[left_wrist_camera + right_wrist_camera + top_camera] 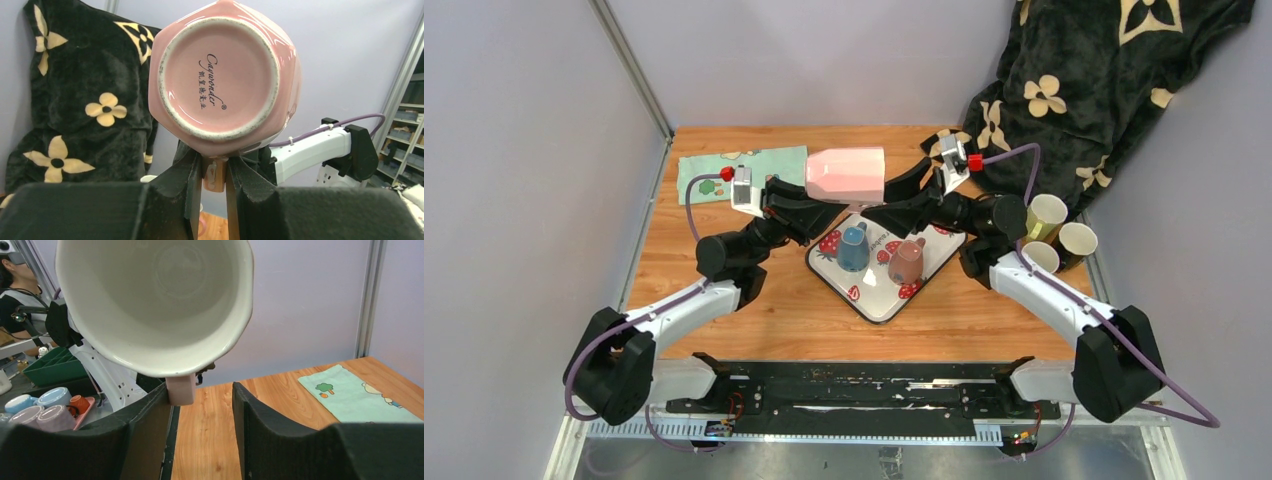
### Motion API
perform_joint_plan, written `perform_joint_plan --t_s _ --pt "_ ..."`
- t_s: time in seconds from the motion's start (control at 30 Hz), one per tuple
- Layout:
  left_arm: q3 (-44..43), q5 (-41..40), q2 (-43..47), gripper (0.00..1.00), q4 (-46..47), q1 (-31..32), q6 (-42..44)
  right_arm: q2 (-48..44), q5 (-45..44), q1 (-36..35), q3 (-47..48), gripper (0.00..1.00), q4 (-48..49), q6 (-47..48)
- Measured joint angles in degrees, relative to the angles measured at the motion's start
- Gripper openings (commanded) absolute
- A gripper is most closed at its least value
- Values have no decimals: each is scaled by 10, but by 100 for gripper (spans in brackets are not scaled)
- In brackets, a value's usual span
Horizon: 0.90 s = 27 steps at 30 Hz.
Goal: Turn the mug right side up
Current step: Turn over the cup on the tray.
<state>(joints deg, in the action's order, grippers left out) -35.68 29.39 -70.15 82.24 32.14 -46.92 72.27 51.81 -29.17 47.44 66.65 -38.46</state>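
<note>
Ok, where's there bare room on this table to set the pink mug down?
For the pink mug, bare wood lies in the near strip between the strawberry tray and the black rail, and the left edge in front of the green cloth. Crowded: the tray carries a blue mug and a brown mug; paper cups and the blanket fill the right.

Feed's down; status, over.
Left end effector shut on pink mug handle. Mug aloft, sideways. Right end effector open astride handle. Tray, two cups below.
</note>
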Motion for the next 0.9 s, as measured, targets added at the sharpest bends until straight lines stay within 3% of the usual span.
perform_joint_plan --t_s 0.33,0.9 --pt "0 -5 -5 0 0 2 9 12 -41 -14 1 39 43 -49" --pt "-6 -21 -6 0 5 3 13 11 -120 -47 -4 31 57 -56"
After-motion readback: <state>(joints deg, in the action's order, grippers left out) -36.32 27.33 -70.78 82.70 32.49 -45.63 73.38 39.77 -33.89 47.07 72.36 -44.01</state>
